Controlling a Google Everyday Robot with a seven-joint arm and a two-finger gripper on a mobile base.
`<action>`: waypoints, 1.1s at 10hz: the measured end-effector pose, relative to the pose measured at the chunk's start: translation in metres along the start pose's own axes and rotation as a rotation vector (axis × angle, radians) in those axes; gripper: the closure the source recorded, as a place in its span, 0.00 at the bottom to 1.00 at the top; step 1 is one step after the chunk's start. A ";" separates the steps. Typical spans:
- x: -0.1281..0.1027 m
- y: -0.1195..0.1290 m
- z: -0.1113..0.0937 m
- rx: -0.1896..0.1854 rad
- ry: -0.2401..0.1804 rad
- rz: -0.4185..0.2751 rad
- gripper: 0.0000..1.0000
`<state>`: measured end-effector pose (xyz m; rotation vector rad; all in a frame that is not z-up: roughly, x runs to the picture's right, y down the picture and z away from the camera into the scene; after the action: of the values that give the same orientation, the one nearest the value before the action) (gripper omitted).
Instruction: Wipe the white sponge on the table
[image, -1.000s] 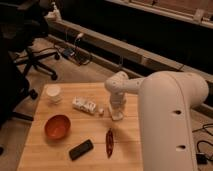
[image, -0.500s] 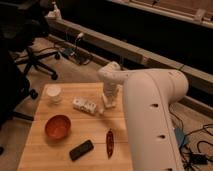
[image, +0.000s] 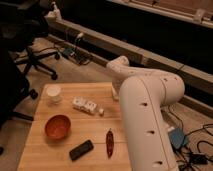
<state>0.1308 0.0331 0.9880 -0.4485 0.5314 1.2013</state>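
Observation:
The table (image: 85, 127) is a pale wooden top in the lower left of the camera view. My white arm comes up along its right side and bends down to the gripper (image: 116, 94), which is low over the table's far right edge. The white sponge does not show apart from the gripper; it is hidden by the arm or under the gripper. A small pale bit (image: 101, 111) lies just right of the white packet; I cannot tell what it is.
On the table are a white cup (image: 53, 93) at the far left, a white packet with dark markings (image: 84, 105), a red-orange bowl (image: 57, 126), a black phone (image: 81, 149) and a red chili (image: 109, 142). An office chair (image: 30, 55) stands at the left, with cables on the floor.
The gripper has moved from the table's middle right towards its far right edge. The arm now covers more of the table's right side.

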 end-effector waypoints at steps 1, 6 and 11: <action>0.004 -0.017 0.006 0.010 0.014 0.026 0.82; 0.088 -0.138 0.025 0.089 0.120 0.206 0.82; 0.183 -0.139 0.031 0.075 0.237 0.181 0.82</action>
<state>0.3166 0.1469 0.9087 -0.4896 0.8317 1.3039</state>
